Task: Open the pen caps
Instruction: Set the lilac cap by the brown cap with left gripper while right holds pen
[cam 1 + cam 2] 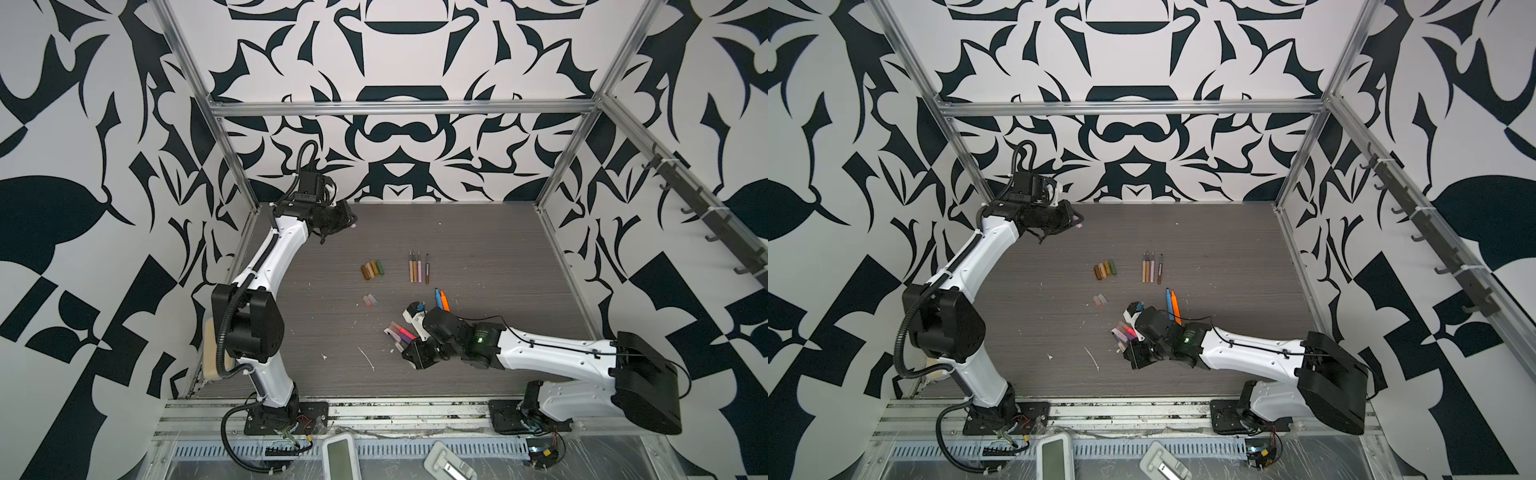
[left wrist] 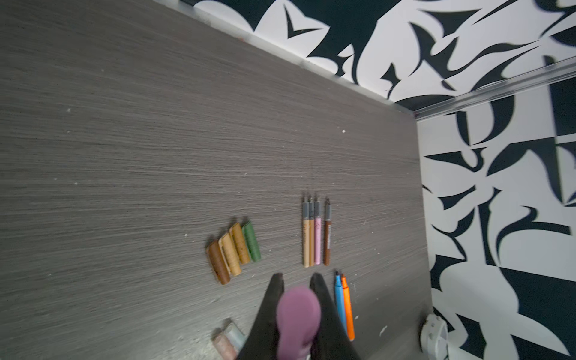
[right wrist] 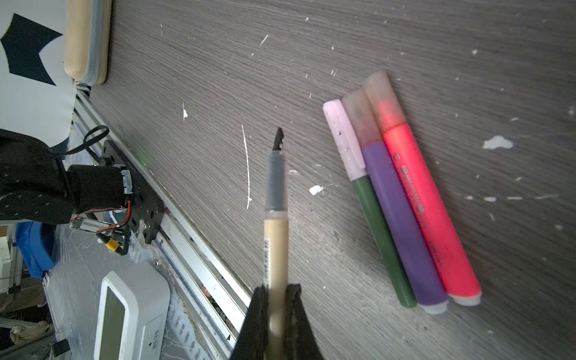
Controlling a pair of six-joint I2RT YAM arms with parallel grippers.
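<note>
Pen caps point(image 2: 240, 246) lie in a tight row of four on the surface point(image 2: 124, 140), ahead of the left gripper point(image 2: 296, 279) and off to one side of its tips. They are stubby matte tubes in brown, tan, gold and green, touching flank to flank. That gripper is clamped on a mauve cap point(image 2: 297, 314), which looks rounded and blurred with nearness in the left wrist view. In both top views it shows only as a pale speck, with the gripper well apart from everything lying on the surface. Two pale translucent caps point(image 1: 369, 300) lie between the two grippers.

The right gripper point(image 3: 277, 288) is closed on a tan pen point(image 3: 276, 246). It is uncapped, with a grey neck and a black chisel tip jutting past the fingers. Both top views show a bit of this pen. Just beside that gripper lie three capped pens point(image 3: 402, 218), touching each other. One has a green body with an opaque pale pink cap; the purple and neon pink ones have cloudy see-through caps, which only the right wrist view makes plain.

Four thin uncapped pens point(image 2: 317, 240) with grey necks lie parallel beyond the left gripper's tips. A blue pen point(image 1: 438, 297) and an orange pen point(image 1: 444, 301) lie together near the right gripper. The surface is grey, wood-grained and flecked with white.
</note>
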